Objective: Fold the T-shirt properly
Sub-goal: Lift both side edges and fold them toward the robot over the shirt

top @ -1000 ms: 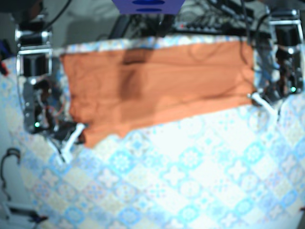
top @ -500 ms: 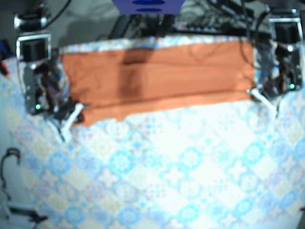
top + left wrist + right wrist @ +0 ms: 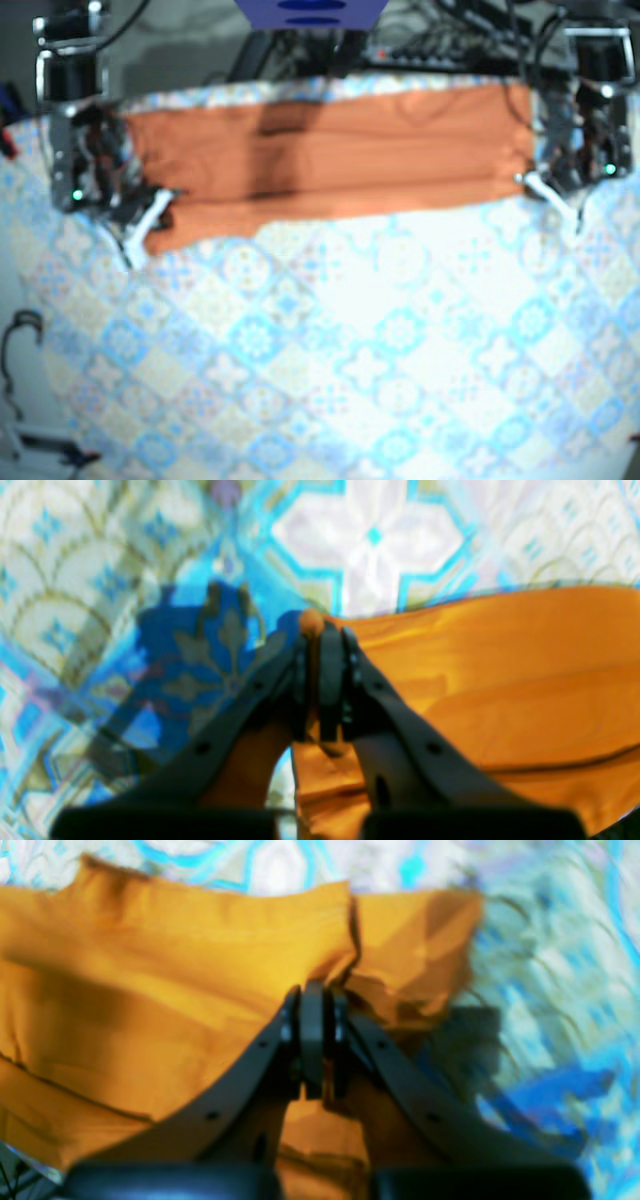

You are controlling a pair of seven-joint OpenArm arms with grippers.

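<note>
The orange T-shirt (image 3: 330, 150) lies as a long folded band across the far side of the patterned tablecloth (image 3: 380, 340). My left gripper (image 3: 528, 181) is at the shirt's right near corner; in the left wrist view the left gripper (image 3: 320, 630) is shut on a fold of the orange T-shirt (image 3: 500, 680). My right gripper (image 3: 163, 205) is at the left near corner. The right wrist view shows the right gripper (image 3: 314, 995) shut on bunched cloth of the T-shirt (image 3: 150, 990), with a loose flap to its right.
The blue-and-white patterned cloth covers the table toward the near edge. Cables and dark equipment (image 3: 430, 40) lie beyond the far edge. A blue object (image 3: 310, 12) sits at the top centre. A black cable loop (image 3: 20, 335) hangs off the left side.
Both grippers have moved toward the far edge, carrying the shirt's near hem with them. The orange band is now narrower and the left hanging corner is pulled up.
</note>
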